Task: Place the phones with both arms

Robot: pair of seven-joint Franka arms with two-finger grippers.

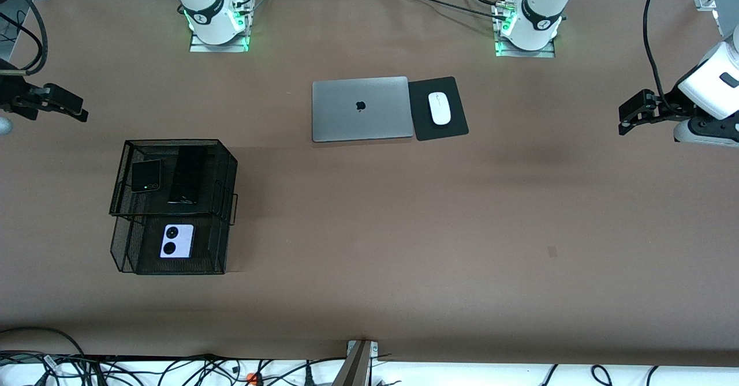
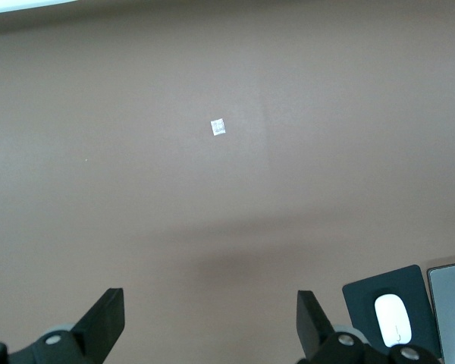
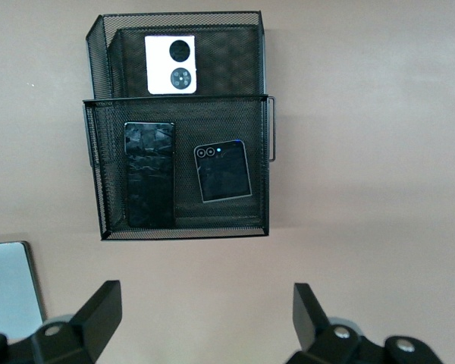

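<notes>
Phones are lying in a black mesh rack (image 1: 173,207) toward the right arm's end of the worktop (image 1: 404,230): the black flip phone (image 1: 145,176) and slab phone (image 1: 187,173) apparently on the upper tier, the lilac-white flip phone (image 1: 176,240) on the lower. The left end effector (image 1: 635,115) and right end effector (image 1: 55,102) are hanging released, each over its own end.

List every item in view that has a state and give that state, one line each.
laptop: lid closed, flat on the table.
mouse: lying on the mouse pad.
black flip phone: folded, on the mesh rack's upper tier.
slab phone: flat beside it, same tier.
lilac-white flip phone: folded, on the lower tier.
left gripper: open, empty, over bare table.
right gripper: open, empty, waiting near the rack.
</notes>
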